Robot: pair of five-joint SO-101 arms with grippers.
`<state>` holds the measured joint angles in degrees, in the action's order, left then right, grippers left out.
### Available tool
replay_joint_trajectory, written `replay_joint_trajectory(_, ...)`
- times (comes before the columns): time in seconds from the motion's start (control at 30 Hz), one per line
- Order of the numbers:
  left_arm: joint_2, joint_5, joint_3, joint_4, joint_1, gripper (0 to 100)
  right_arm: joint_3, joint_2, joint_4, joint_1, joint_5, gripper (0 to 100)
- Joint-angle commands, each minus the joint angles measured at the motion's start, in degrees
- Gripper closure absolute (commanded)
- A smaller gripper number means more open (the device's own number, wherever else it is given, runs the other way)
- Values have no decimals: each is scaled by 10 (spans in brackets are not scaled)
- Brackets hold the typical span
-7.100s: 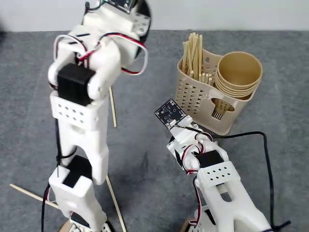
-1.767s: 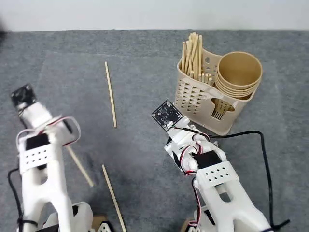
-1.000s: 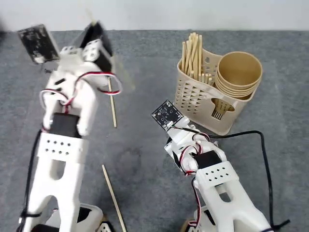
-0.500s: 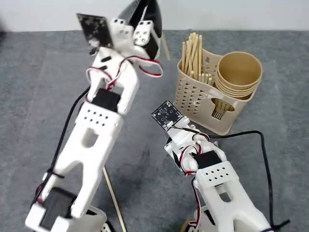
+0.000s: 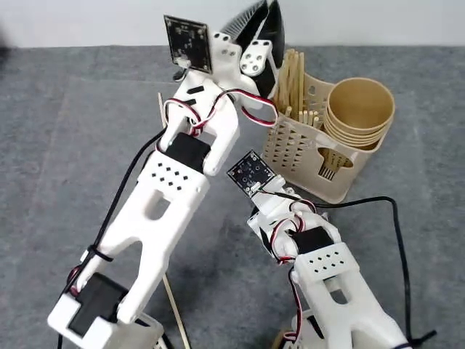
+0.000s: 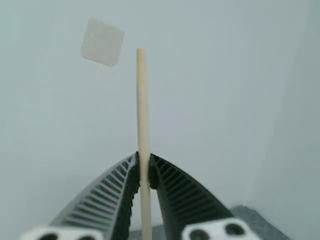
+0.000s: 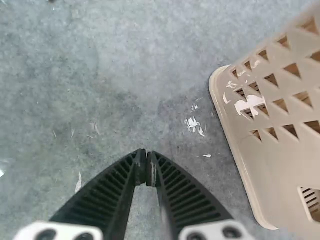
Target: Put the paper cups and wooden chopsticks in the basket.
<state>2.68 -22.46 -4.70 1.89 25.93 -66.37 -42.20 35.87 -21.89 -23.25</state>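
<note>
My left gripper (image 6: 144,161) is shut on a wooden chopstick (image 6: 143,105), which stands straight up between its jaws. In the high view the left gripper (image 5: 263,18) is raised at the far side of the table, right beside the beige basket (image 5: 299,145). The basket holds several chopsticks (image 5: 294,76) in one compartment and a stack of paper cups (image 5: 361,109) in the other. My right gripper (image 7: 146,156) is shut on nothing, low over the carpet next to the basket wall (image 7: 270,165).
Two loose chopsticks lie on the grey carpet: one (image 5: 160,107) partly behind the left arm, another (image 5: 173,309) near the left arm's base. A black cable (image 5: 399,240) trails along the right arm.
The left arm has swung from the far left across to the basket, carrying the chopstick. The right arm has kept still.
</note>
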Motion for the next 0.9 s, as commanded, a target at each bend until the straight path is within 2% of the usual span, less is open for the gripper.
replay_joint_trajectory(0.0, 4, 7, 17, 18, 1, 987, 3, -15, -11, -1, -6, 983)
replay_joint_trajectory(0.17, -3, 83, -7, 20, 5, 972, 3, -15, -11, -1, -6, 983)
replay_joint_trajectory(0.37, 5, 84, -24, 26, 2, 885, 3, -15, -11, -1, -6, 983)
replay_joint_trajectory(0.53, 35, 77, -8, 98, -12, 883, 3, -14, -11, -1, -6, 983)
replay_joint_trajectory(0.63, 84, 33, -8, 133, -33, 883, 3, -15, -11, -1, -6, 983)
replay_joint_trajectory(0.73, 135, 8, -8, 195, -66, 885, 3, -14, -11, -1, -5, 983)
replay_joint_trajectory(0.87, 193, 10, -10, 317, -144, 885, 6, -13, -6, -5, -4, 983)
